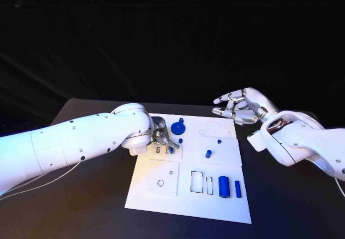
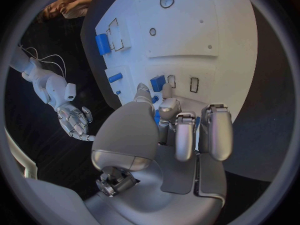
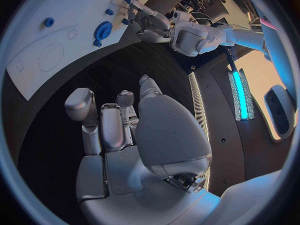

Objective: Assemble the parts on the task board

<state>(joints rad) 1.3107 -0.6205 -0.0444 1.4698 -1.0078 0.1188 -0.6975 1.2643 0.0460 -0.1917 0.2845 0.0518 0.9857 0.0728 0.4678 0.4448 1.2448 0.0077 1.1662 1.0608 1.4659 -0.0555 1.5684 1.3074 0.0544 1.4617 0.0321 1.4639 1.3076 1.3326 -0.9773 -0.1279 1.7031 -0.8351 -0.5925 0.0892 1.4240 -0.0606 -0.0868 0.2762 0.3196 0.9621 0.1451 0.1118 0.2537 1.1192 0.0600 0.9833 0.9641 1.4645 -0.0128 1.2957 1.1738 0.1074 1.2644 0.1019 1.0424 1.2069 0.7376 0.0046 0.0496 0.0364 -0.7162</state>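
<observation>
The white rectangular task board lies flat at the centre of the black table. The left robot hand rests low over the board's left-centre slots, fingers curled and grasping nothing, beside a blue rectangular block. A blue toothed gear sits just beside this hand. The right robot hand hovers off the board's far right corner, fingers loosely curled, grasping nothing. A blue cylinder lies near the board's near edge.
</observation>
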